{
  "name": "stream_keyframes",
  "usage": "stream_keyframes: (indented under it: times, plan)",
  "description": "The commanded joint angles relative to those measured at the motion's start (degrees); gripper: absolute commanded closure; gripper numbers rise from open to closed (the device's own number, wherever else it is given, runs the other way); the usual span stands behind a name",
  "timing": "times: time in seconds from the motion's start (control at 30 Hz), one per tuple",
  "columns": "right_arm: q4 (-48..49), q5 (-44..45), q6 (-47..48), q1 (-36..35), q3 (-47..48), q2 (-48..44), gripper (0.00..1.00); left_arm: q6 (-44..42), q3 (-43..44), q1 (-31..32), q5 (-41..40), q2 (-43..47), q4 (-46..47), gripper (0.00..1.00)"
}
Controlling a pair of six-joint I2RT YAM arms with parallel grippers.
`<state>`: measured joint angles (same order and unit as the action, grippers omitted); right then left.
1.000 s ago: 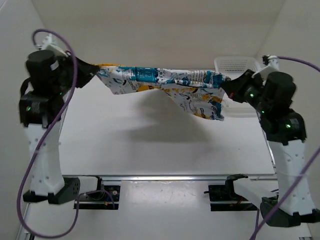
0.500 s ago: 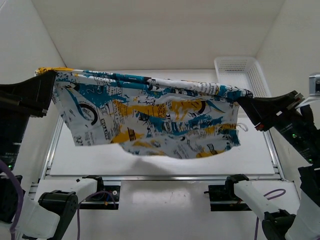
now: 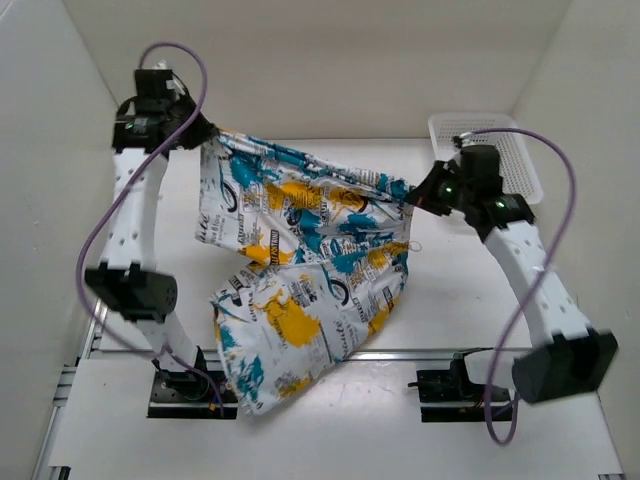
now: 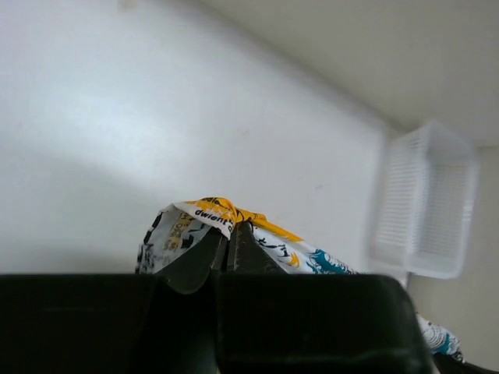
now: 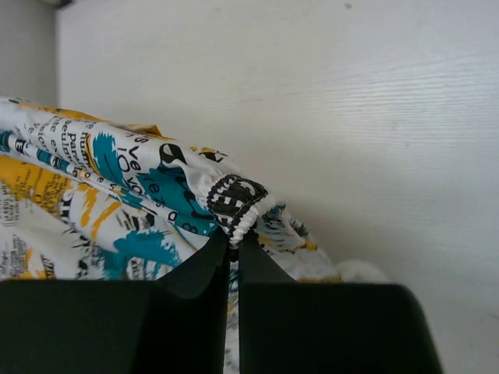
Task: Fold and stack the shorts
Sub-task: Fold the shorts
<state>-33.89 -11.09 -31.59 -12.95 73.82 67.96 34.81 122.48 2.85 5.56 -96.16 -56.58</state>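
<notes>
The step in hand looks like the laying-out that comes before any fold: the soft white fabric shorts printed with teal, yellow and black patches (image 3: 300, 260) hang in the air between the two arms, not yet flat and not yet folded. The left fingers (image 3: 203, 135) are pinched shut on a yellow-edged corner of the cloth at the far left, and the right fingers (image 3: 415, 195) are clamped tight on the gathered black-and-white waistband to the right, just in front of the white plastic mesh basket (image 3: 495, 140). From that held edge the shorts sag in a slack curve, the lower part trailing down towards the near edge of the white surface (image 3: 470, 290). The next move probably calls for lowering both ends together while pulling the held edge taut, so the trailing part lands smooth rather than bunched. Half a second ago the shorts were stretched wide and high, close under the overhead camera; now both arms reach farther away, the held edge is lower, and the cloth droops.
</notes>
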Motion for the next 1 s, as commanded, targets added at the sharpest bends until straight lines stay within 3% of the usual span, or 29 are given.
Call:
stream_keyframes:
  times: [0.0, 0.17, 0.3, 0.47, 0.7, 0.73, 0.97]
  plan:
    - [6.6, 7.6, 1.4, -0.2, -0.8, 7.5, 1.00, -2.5, 1.5, -2.5, -2.2, -4.6, 0.4, 0.90]
    - [9.6, 8.5, 0.7, 0.9, 6.8, 25.0, 1.00, -2.5, 7.8, -3.6, -1.7, -16.0, 0.4, 0.90]
    - [7.0, 7.2, -0.7, 0.9, 17.1, 37.6, 1.00, -3.0, 19.5, -3.6, -2.8, -25.6, -3.0, 0.90]
    - [4.4, 5.0, -0.8, 0.9, 25.7, 43.1, 1.00, -3.0, 20.0, -3.6, -0.4, -26.4, -3.5, 0.90]
    - [3.9, -2.2, -0.7, 3.8, 18.1, 36.5, 1.00, -2.7, -6.7, 0.2, -5.8, -5.4, -2.9, 0.90]
    - [3.9, -2.9, -0.7, 3.8, 16.5, 35.3, 1.00, -1.9, -14.8, 0.2, -4.7, 0.1, -2.4, 0.90]
    - [2.3, -5.2, -0.1, 3.2, 1.3, 20.7, 1.00, 3.0, -45.4, 4.7, -0.4, 21.6, 0.9, 0.90]
